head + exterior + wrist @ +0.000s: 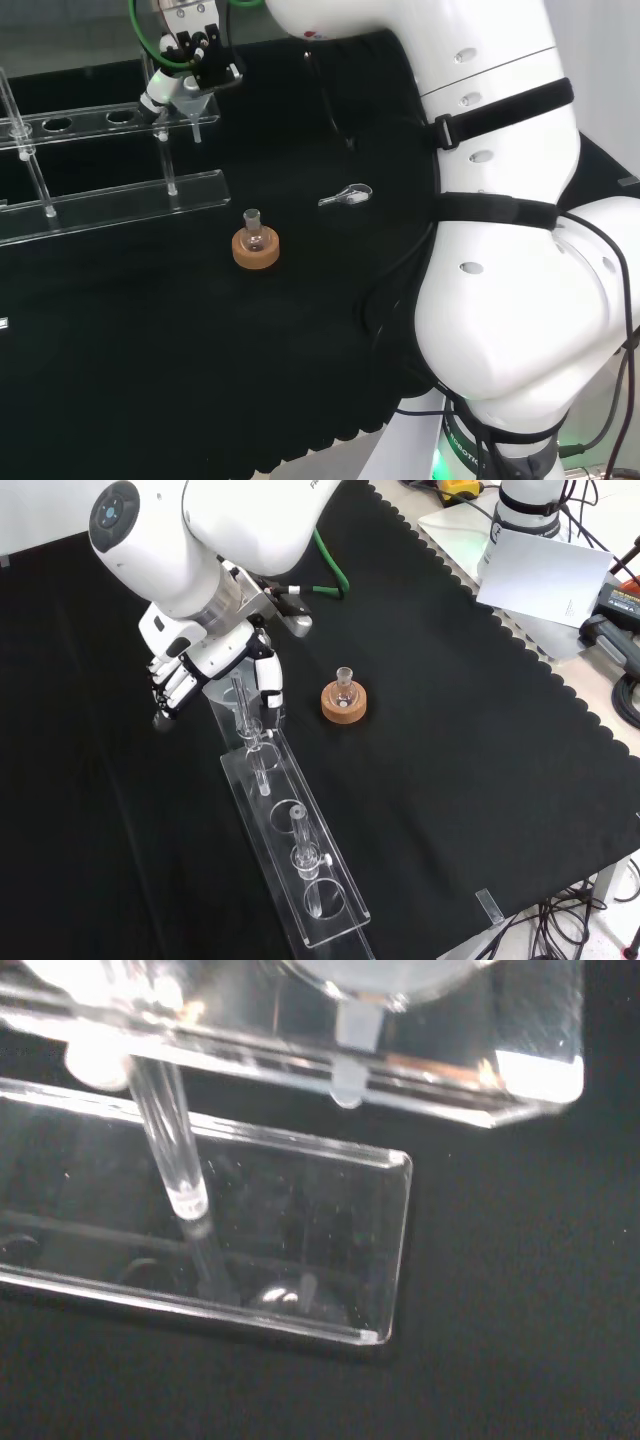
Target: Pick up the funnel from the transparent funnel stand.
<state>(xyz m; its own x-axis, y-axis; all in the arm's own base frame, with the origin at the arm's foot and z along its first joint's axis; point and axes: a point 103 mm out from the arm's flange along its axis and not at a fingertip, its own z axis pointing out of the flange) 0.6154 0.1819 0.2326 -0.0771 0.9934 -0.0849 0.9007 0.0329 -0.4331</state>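
Note:
The clear funnel point(190, 103) sits at the right end of the transparent funnel stand point(110, 195) in the head view, its stem pointing down past the upper shelf. The black and white hand point(195, 55) is right over it, fingers and thumb open on either side of the funnel's cone. In the front view the hand point(215, 655) covers the stand's point(300, 860) far end, with the funnel point(222, 687) between thumb and fingers. The wrist view shows the funnel point(380, 975) close up, its stem through the shelf above the stand's base plate point(300, 1220).
A small glass flask on a cork ring point(256, 248) stands in front of the stand; the front view has the cork ring point(345, 702) right of the hand. A small clear spoon-like piece point(347, 196) lies further right. Upright glass tubes rise along the stand.

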